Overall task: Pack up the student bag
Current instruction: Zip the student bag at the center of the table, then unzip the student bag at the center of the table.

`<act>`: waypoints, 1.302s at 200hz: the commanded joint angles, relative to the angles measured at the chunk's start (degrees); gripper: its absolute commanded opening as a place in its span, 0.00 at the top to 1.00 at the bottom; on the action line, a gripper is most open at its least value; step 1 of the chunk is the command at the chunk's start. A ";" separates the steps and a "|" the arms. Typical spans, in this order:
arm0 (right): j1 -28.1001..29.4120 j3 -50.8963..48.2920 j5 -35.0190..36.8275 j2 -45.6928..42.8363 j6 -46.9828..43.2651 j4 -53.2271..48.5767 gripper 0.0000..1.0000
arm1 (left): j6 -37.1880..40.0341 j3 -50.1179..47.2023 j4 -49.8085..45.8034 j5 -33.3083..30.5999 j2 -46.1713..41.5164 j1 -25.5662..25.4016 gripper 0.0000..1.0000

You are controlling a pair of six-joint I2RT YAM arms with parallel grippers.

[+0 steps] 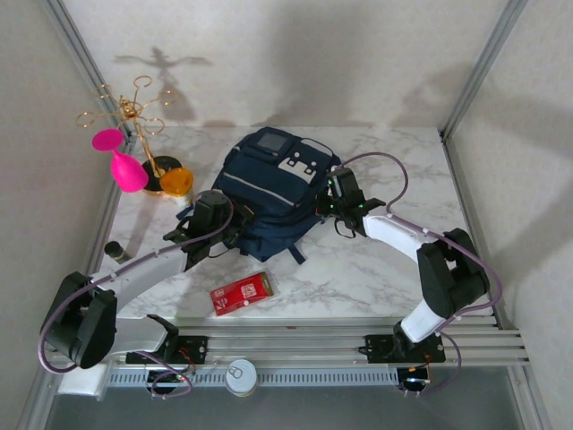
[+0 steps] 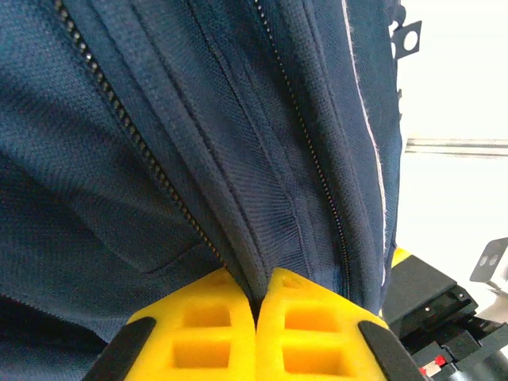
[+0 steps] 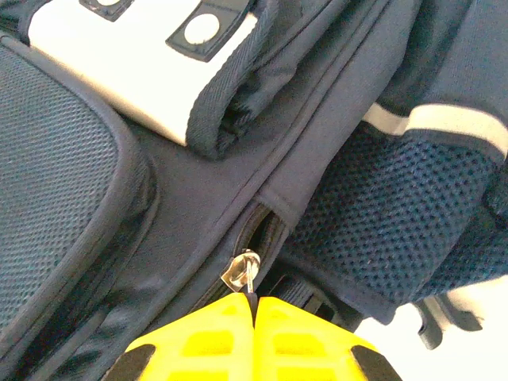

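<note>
Pinching a fabric fold [image 2: 244, 266] of the student bag [image 1: 269, 193] mid-table [image 1: 385, 269] in the tightly closed left jaws and its zipper pull [image 3: 248, 275] in the closed right jaws, apparently at the unzipping stage only, with the red packet [image 1: 242, 293] lying unpacked nearby.

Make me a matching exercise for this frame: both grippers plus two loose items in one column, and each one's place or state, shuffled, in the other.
Things:
1. left gripper
2. right gripper
3. red packet
4. pink glass

Places or states:
A. beside the gold rack, at the far left
B. shut on the zipper pull
C. lying flat on the marble table, between the student bag and the arm bases
D. shut on a fold of the student bag's fabric beside a zipper

Pairs: 1-D, 2-B, 3-C, 4-A
</note>
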 commanded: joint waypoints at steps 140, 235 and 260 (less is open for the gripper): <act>-4.30 1.36 2.75 -5.62 -5.51 -4.86 0.92 | 10.41 4.32 -8.94 -6.18 1.78 5.44 0.95; -1.54 12.80 -14.11 4.18 8.48 -8.64 0.52 | 12.87 7.14 -13.49 -8.17 -3.94 5.61 0.58; -0.50 16.55 -14.44 9.09 9.67 -9.01 0.48 | 12.68 8.89 -12.12 -7.42 -0.21 5.60 0.57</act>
